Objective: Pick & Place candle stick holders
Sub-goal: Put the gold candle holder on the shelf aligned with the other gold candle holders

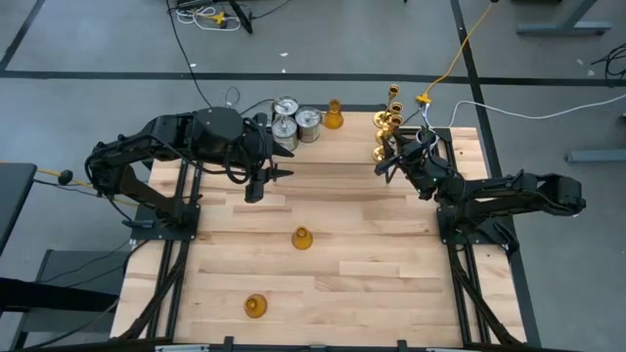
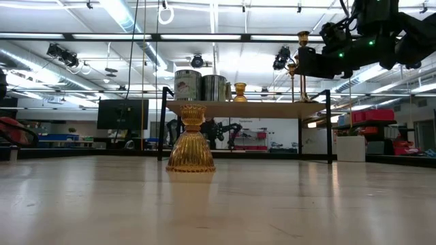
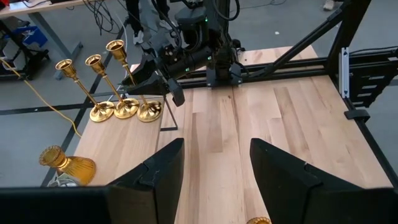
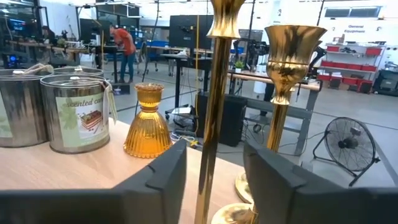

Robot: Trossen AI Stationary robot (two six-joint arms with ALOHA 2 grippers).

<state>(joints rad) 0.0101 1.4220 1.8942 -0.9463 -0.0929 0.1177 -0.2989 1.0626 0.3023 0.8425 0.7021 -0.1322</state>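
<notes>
Three brass holders point(image 1: 386, 137) stand on their round bases at the table's far right corner. My right gripper point(image 1: 384, 164) is open there. In the right wrist view its fingers stand on either side of the nearest holder's stem point(image 4: 210, 124) with gaps showing, and a second brass holder point(image 4: 289, 56) is behind. Three silvery cylinders point(image 1: 293, 119) and one amber holder point(image 1: 334, 114) stand at the far edge. Two more amber holders point(image 1: 301, 238) point(image 1: 255, 306) stand mid-table and near the front. My left gripper point(image 1: 268, 182) is open and empty over bare wood, in front of the cylinders.
Black frame rails point(image 1: 176, 235) point(image 1: 460, 244) run along the table's left and right edges. A yellow cable point(image 1: 450, 59) lies on the floor beyond the far right corner. Bare wood point(image 1: 372, 254) lies between the arms. A person point(image 4: 124, 43) stands far off in the room.
</notes>
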